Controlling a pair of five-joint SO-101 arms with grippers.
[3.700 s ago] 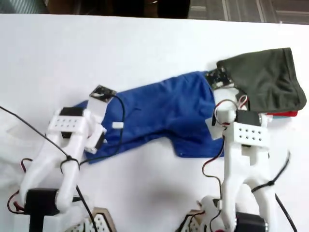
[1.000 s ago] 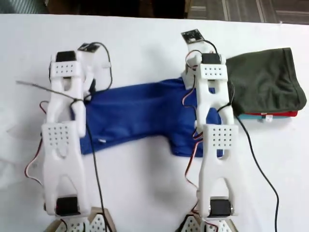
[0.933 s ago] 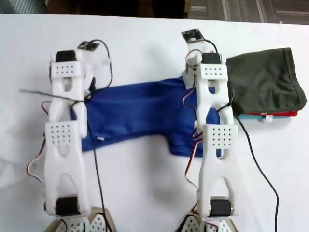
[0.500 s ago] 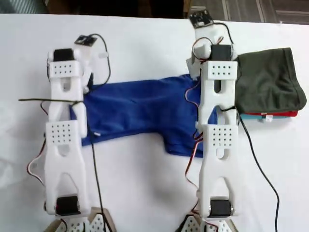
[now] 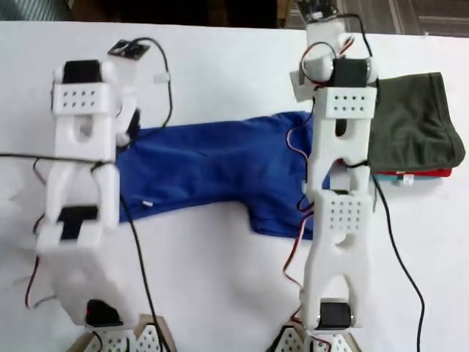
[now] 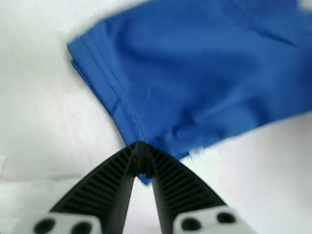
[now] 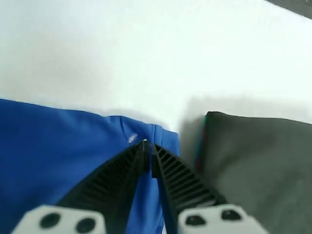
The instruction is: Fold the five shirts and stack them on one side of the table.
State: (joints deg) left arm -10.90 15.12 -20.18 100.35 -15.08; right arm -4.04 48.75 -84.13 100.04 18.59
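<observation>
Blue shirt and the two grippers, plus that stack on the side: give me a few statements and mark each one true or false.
1. The left gripper is shut on an edge of the blue shirt. True.
2. The dark green shirt tops a stack with a red layer and a teal layer showing beneath it. True.
3. The blue shirt lies folded on top of that stack. False: it lies spread out on the table beside the stack.
4. The right gripper hangs wide open over the dark green shirt. False: it is shut at the blue shirt's edge, next to the dark green shirt.
</observation>
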